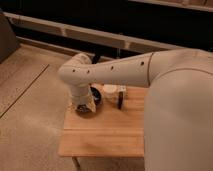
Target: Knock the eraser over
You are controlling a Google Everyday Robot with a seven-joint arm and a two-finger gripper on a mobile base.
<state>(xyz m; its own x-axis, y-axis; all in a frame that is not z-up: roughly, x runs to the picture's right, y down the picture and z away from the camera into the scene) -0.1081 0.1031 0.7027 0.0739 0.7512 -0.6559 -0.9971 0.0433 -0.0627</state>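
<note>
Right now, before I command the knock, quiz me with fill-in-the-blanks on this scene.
The eraser stands on the ___ table. The dark bowl sits ___ the eraser and the gripper, which is well above the table's image-left end. The eraser is ___ than the bowl. Missing: wooden; between; smaller.

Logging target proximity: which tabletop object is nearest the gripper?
The dark round bowl, below the gripper at the far left of the table; the black eraser sits farther right.
</note>
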